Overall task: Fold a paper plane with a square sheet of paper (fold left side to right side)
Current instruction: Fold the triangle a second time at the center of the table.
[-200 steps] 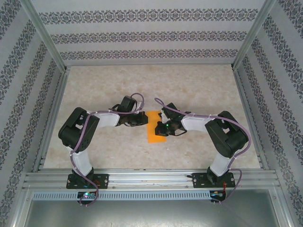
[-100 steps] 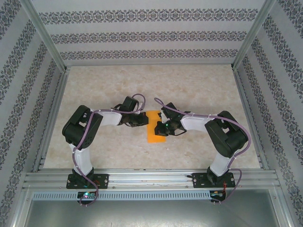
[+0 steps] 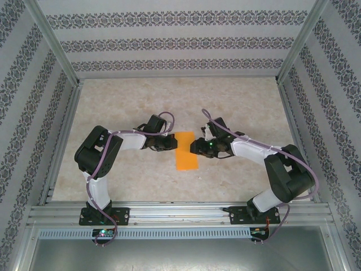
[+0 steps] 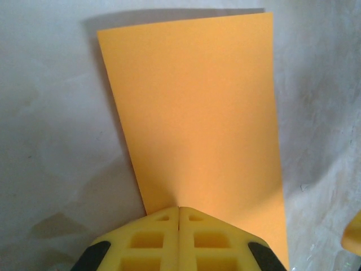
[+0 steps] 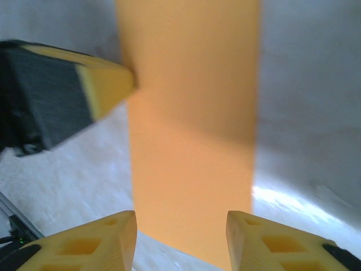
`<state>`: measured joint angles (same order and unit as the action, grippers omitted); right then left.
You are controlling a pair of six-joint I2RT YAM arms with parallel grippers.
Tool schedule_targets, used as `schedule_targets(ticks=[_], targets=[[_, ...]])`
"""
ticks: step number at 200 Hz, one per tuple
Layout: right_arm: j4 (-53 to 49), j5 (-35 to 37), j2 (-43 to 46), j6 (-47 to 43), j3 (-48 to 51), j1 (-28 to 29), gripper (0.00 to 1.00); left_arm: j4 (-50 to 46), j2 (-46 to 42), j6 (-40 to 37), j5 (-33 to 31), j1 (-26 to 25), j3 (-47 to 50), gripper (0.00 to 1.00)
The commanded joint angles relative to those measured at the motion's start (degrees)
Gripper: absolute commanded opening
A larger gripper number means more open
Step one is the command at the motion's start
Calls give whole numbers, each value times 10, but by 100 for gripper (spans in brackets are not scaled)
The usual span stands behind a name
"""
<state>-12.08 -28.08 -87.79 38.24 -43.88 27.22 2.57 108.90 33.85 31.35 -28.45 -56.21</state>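
Near edge: both arm bases sit on the aluminium rail (image 3: 180, 210). The arms reach in toward the orange sheet of paper (image 3: 186, 152), one from each side of it.

Left gripper (image 4: 179, 217): jaws fully closed, pads together, nothing pinched between them. The closed tip bears on the sheet's left edge.

Right gripper (image 5: 180, 226): jaws parted with a clear gap and holding nothing. It sits at the sheet's right edge, and the paper lies flat beneath the gap, not gripped.

Sheet: flat on the worktop (image 3: 130, 101), between the two grippers, with its long axis running away from the rail. It shows as a narrow rectangle, not a square. I judge that the left-to-right fold is already laid over and that the step in hand is setting the crease and letting go.

Doing it well (judgement):
- Press down with the left tip on the folded edge and slide along its full length. A single point of pressure is likely to leave thin paper sprung.
- Check that the free edges at the sheet's right side lie flush before sharpening the crease.
- Lift the right gripper straight up, clear of the sheet, so its fingers do not drag the top layer sideways.

Beyond the sheet the worktop runs to the patterned back wall (image 3: 180, 42).
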Motion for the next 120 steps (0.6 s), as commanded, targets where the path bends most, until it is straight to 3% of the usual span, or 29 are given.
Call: schedule_targets(ticks=[1,120], targets=[[-24,-30,13,2,36,-4,46,-62,17,-15,-37,-11,6,0],[-10,-52,-4,39,57,19,34,-108,22,-20,-67,-15,-4,0]])
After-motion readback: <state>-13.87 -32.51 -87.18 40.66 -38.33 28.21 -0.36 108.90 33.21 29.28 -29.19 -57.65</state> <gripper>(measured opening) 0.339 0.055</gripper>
